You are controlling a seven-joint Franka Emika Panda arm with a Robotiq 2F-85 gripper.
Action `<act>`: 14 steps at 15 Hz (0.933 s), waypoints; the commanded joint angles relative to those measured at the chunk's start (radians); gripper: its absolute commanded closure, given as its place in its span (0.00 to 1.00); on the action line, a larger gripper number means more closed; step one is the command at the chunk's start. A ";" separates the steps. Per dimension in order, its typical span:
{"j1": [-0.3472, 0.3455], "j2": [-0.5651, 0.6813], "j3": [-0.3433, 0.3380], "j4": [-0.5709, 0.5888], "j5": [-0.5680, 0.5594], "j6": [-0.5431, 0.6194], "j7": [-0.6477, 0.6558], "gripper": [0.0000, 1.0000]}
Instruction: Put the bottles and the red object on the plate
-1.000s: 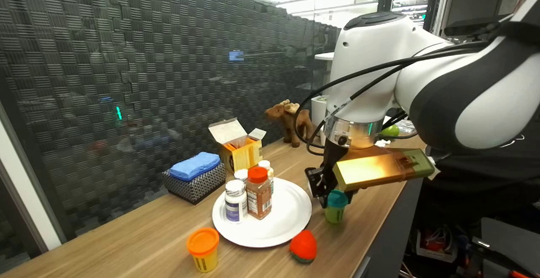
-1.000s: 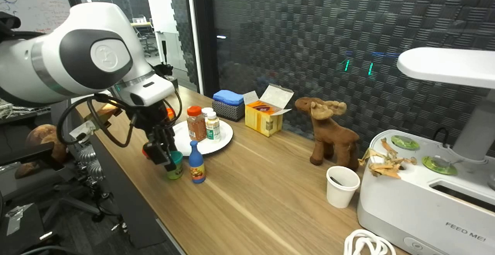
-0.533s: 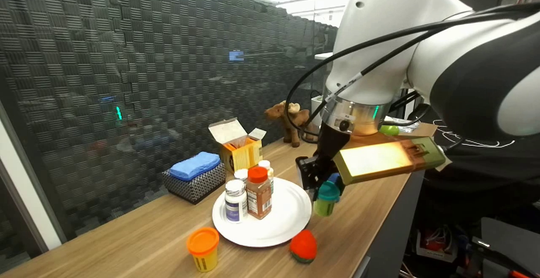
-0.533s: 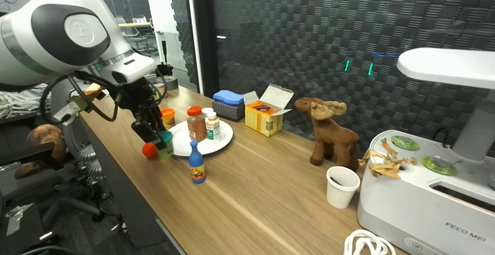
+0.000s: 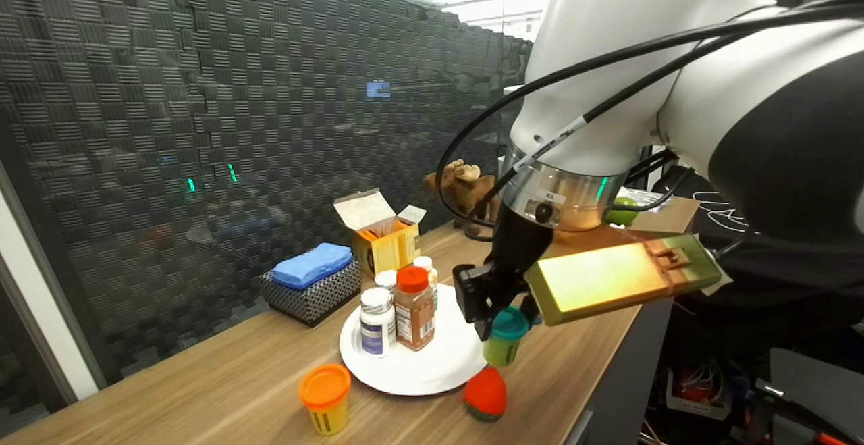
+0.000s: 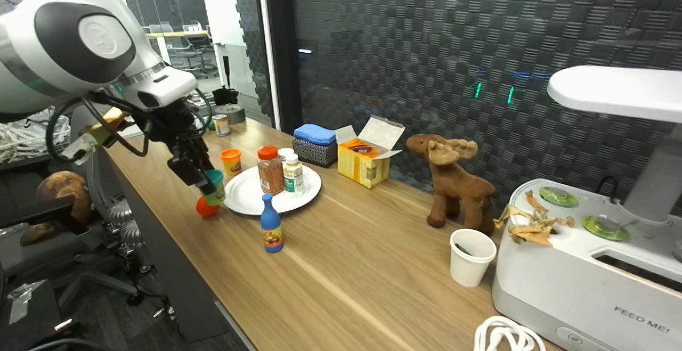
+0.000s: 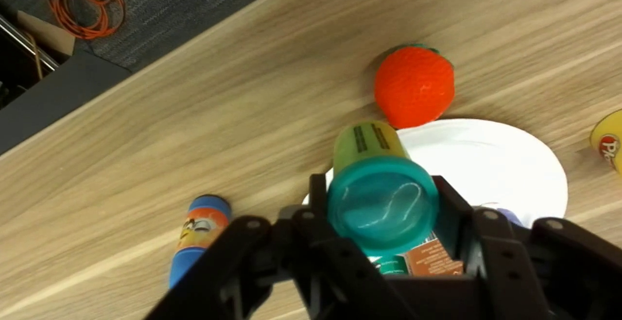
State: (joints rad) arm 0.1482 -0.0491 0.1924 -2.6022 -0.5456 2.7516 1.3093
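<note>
Gripper pinches teal-lidded tub by its lid, mid-frame in wrist view, near plate; height hard to judge. Lid-only hold could let body drop if lid pops. Red object near tub, upper right of centre: low swing may set it rolling. Early release likely lands tub on rim, tipping it. Overshoot could topple red-capped jar or white bottle, both on plate, lower middle in exterior view.
</note>
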 commanded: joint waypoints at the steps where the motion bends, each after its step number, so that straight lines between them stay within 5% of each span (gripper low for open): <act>1: 0.010 0.044 0.027 0.051 -0.087 0.032 0.118 0.72; 7: 0.035 0.138 0.045 0.189 -0.347 0.010 0.329 0.72; 14: 0.055 0.280 0.020 0.312 -0.507 -0.008 0.423 0.72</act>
State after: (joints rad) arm 0.1854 0.1705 0.2306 -2.3633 -0.9813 2.7667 1.6723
